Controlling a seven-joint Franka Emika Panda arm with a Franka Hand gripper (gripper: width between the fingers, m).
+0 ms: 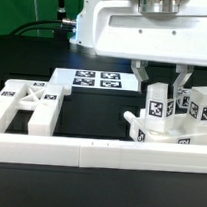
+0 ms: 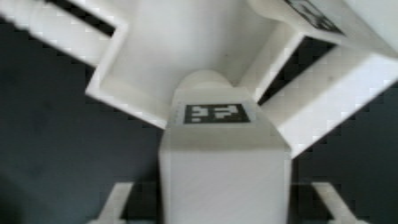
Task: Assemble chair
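The gripper [image 1: 160, 88] is closed on an upright tagged chair part [image 1: 156, 107], a finger on each side. The part stands among other chair parts [image 1: 198, 110] at the exterior view's right, near the border wall [image 1: 88, 153]. The wrist view alone shows a tag [image 2: 214, 112] on the part facing that camera, while only the exterior view shows the ladder-like frame [image 1: 26, 104] well apart on its left and the marker board [image 1: 98, 81].

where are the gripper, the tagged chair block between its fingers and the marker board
gripper [image 1: 161, 85], exterior view, midway between its fingertips
tagged chair block [image 1: 157, 103], exterior view, its tag face
marker board [image 1: 98, 81], exterior view, its tagged top
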